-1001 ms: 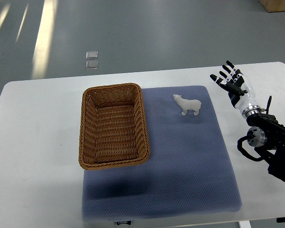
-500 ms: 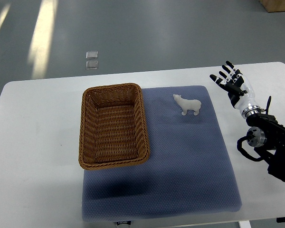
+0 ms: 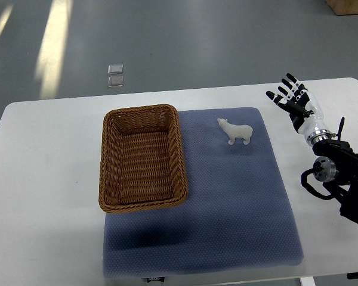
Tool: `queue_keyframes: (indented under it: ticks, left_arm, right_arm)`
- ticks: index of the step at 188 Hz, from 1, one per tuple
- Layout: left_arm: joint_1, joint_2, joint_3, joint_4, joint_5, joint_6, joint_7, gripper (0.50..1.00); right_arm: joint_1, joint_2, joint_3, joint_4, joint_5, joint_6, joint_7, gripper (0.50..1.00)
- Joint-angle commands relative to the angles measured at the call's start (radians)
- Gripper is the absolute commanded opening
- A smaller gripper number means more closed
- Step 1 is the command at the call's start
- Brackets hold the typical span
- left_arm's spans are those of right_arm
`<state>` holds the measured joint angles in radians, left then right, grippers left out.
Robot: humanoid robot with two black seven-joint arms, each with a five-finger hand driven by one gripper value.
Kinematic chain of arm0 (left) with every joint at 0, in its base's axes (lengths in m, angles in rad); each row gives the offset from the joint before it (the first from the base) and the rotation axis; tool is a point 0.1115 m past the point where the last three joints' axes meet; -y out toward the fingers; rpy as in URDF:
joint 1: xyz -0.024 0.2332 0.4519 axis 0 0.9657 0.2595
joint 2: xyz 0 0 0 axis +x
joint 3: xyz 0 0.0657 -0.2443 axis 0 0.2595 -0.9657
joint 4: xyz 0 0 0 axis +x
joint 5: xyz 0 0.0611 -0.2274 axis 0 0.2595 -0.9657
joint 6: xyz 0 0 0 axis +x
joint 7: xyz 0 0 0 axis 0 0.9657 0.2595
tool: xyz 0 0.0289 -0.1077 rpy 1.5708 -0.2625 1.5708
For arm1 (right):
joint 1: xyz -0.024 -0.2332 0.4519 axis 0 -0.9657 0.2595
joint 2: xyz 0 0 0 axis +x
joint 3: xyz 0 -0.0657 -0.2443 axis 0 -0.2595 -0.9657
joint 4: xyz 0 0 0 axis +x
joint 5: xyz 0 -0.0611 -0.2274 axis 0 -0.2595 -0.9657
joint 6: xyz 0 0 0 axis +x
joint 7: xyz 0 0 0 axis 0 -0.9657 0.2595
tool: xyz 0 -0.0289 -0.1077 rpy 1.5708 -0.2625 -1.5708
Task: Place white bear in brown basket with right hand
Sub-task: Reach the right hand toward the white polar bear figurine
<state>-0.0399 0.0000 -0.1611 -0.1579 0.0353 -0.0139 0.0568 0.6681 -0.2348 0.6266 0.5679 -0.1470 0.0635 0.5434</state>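
On the blue-grey mat (image 3: 227,208) that covers the middle of the white desk (image 3: 48,179), the white bear (image 3: 235,131) stands by itself near the mat's far right corner, its head pointing toward the brown basket (image 3: 142,157). That basket sits on the mat's left part, its left side reaching out over the bare desk, and nothing lies inside it. A strip of open mat separates the bear from the basket's right rim. Off the mat's right edge, over bare desk, the right hand (image 3: 293,102) is raised with its fingers (image 3: 284,91) spread apart and holding nothing; it is well apart from the bear, on the side away from the basket. Its dark forearm runs back from the mat toward the picture's right edge.
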Motion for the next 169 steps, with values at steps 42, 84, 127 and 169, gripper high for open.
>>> queue_keyframes:
  ticks: [42, 84, 127, 169]
  left_arm:
    - [0.0, 0.0, 0.0, -0.002, 0.0, 0.0, 0.0, 1.0]
    - [0.0, 0.0, 0.002, -0.008, 0.0, 0.0, 0.0, 1.0]
    - [0.0, 0.0, 0.0, -0.008, 0.0, -0.001, 0.0, 1.0]
    - [0.0, 0.0, 0.0, -0.002, 0.0, -0.001, 0.0, 1.0]
  right_arm:
    - [0.013, -0.024, -0.011, 0.001, -0.008, 0.002, -0.002, 0.921]
    - [0.028, -0.046, -0.019, 0.001, -0.194, 0.004, 0.0, 0.921]
    - [0.06, -0.058, -0.019, 0.012, -0.588, 0.024, 0.024, 0.919]
    - [0.097, -0.084, -0.027, 0.027, -0.93, 0.085, 0.067, 0.919]
